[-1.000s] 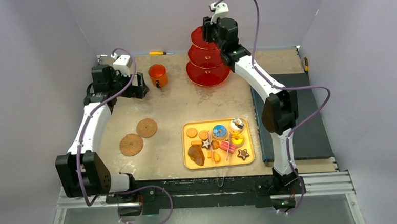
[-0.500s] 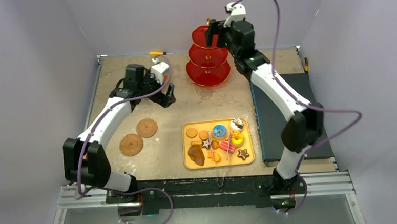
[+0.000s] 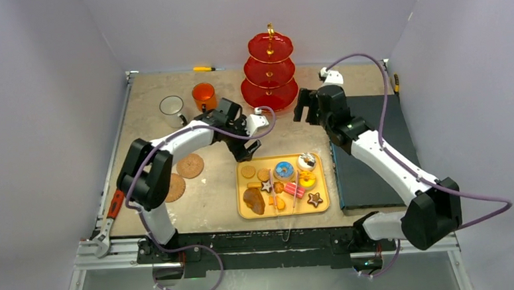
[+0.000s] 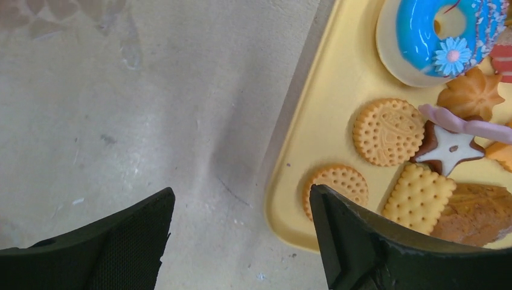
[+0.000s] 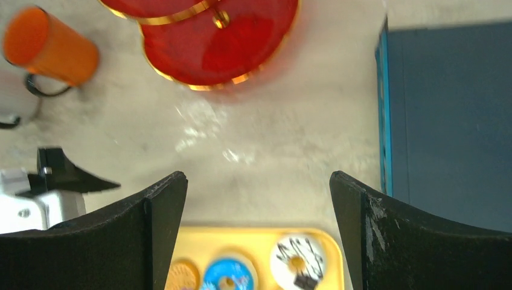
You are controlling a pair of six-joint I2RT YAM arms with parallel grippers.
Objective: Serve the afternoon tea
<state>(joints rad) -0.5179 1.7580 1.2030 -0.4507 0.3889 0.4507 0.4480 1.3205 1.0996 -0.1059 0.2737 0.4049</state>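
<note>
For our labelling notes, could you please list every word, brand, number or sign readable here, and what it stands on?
No text can be read anywhere.
One round biscuit on the yellow tray has embossed marks at its middle, too faint to read.
The orange mug, white mug and red stand show no print.

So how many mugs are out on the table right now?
2. The orange plastic mug stands at the far side, just left of the red three-tier gold-rimmed stand. The white mug sits left of the orange one. No other mug shows.
</note>
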